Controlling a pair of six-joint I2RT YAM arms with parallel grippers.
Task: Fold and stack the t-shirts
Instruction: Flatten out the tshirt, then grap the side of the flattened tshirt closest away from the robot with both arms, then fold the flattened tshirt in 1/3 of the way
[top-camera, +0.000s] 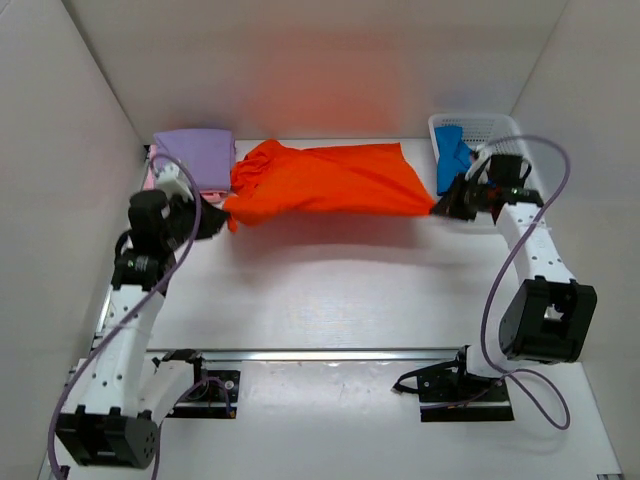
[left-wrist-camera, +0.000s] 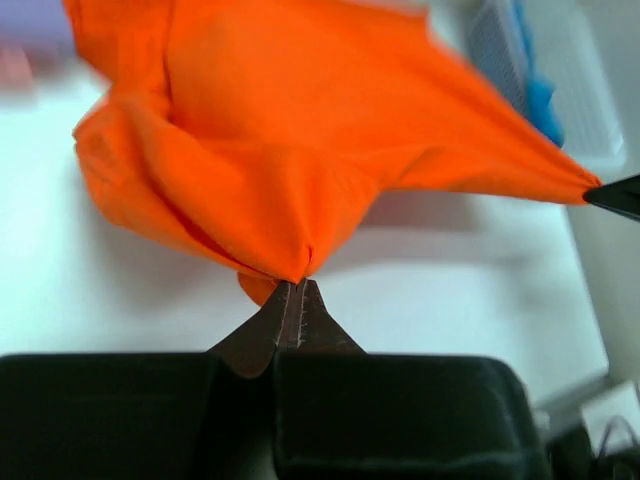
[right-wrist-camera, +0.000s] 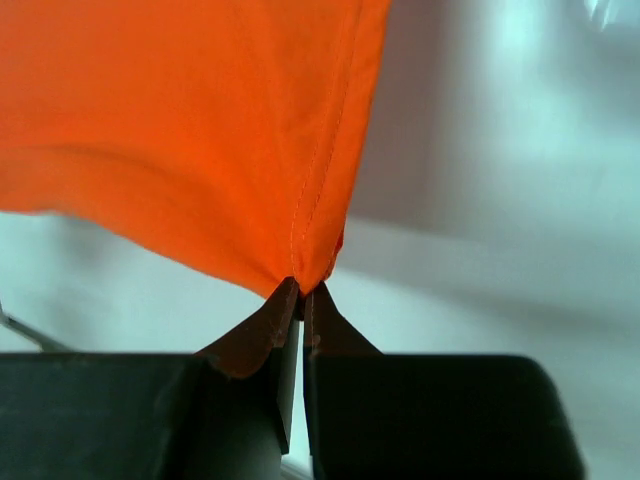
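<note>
Holding the orange shirt (top-camera: 330, 180) taut between your left tool (top-camera: 226, 214) and right tool (top-camera: 440, 208), both clenched on it, you seem midway: purple shirt (top-camera: 195, 156) folded, blue shirt (top-camera: 452, 160) waiting.

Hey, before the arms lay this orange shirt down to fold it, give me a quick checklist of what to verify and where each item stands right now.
1. Left gripper shut on the orange t-shirt: ok.
2. Right gripper shut on its stitched edge: ok.
3. Cloth spread flat between the two grippers: not ok, the left end is bunched.
4. Table in front of the shirt bare for laying it down: ok.
5. Shirt apart from the folded lavender t-shirt: cannot tell, they meet in the top view.
6. Right gripper apart from the basket: cannot tell.
</note>
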